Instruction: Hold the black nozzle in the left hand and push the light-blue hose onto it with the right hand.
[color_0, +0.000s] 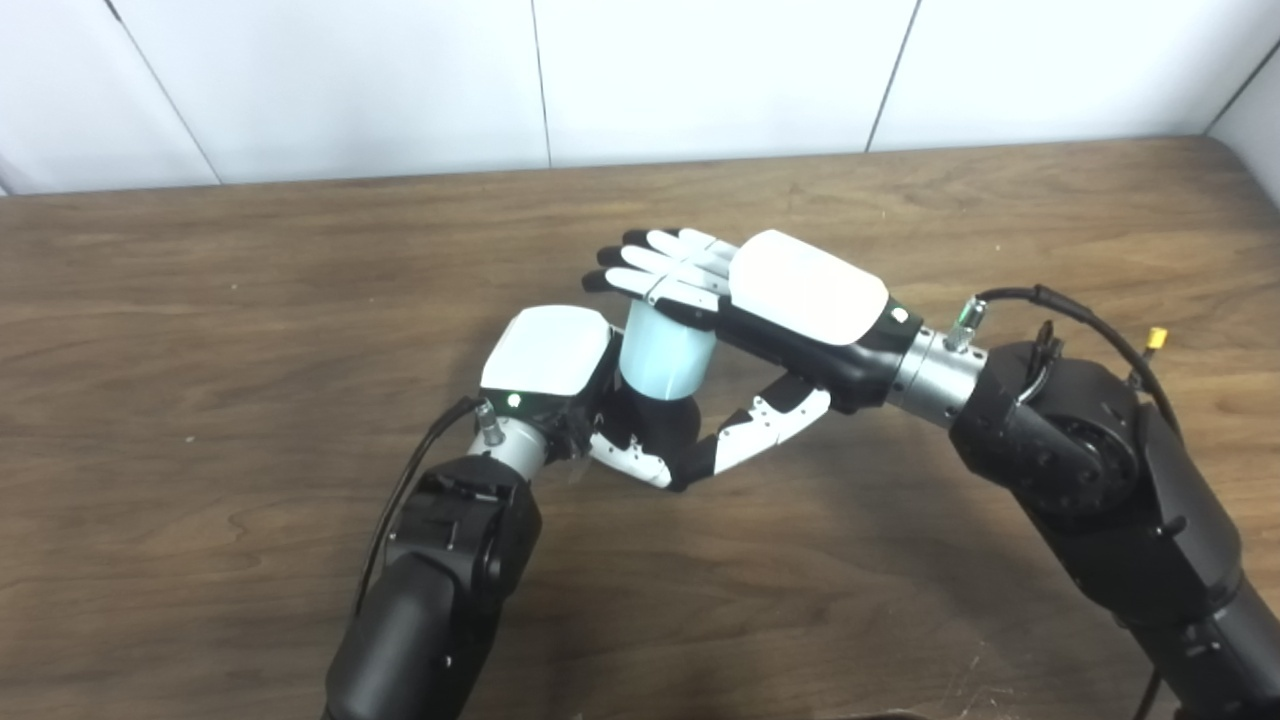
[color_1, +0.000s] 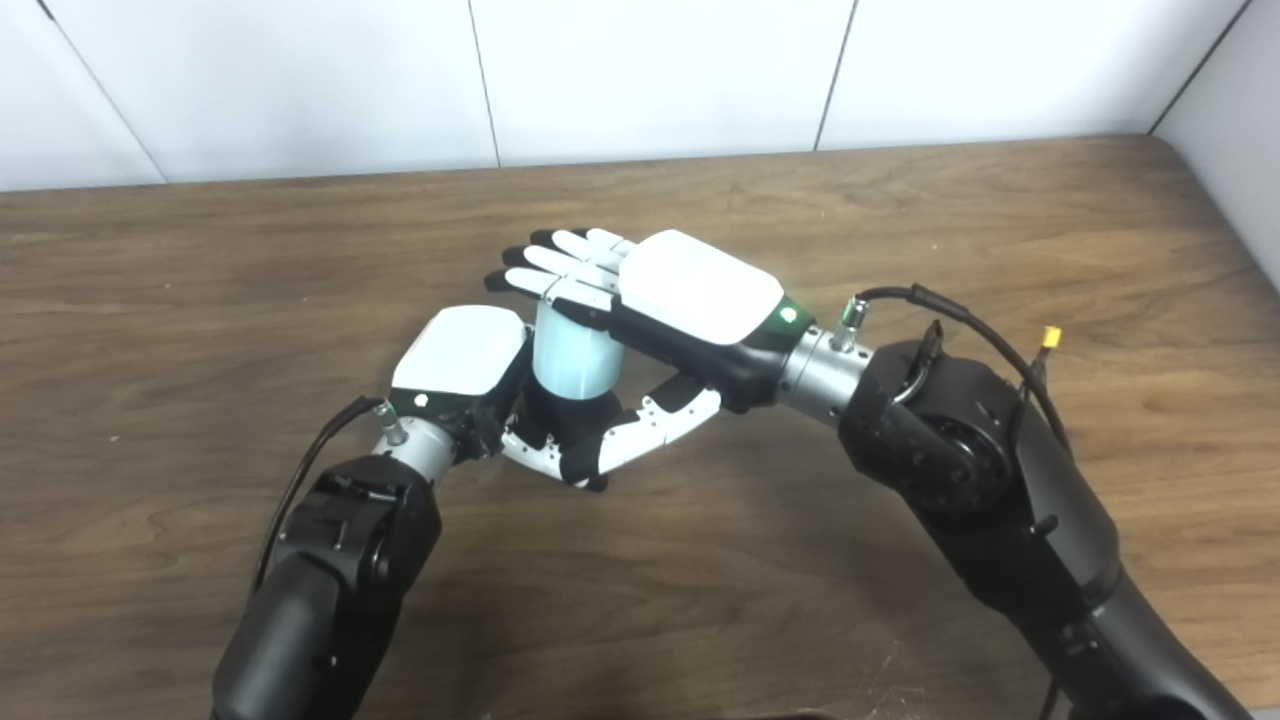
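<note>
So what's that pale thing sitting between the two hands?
The light-blue hose, upright on the black nozzle, between the left hand and right hand. Both views show it.

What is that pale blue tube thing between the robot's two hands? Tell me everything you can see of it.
The light-blue hose looks like a short, wide, smooth cylinder, pale blue and matte, like soft plastic or rubber. It stands roughly upright above the wooden table. Its lower end meets the black nozzle, held in the left hand. The right hand lies flat across its top, fingers stretched out past it. Its top opening is hidden, and how deep it sits on the nozzle cannot be told.
</note>
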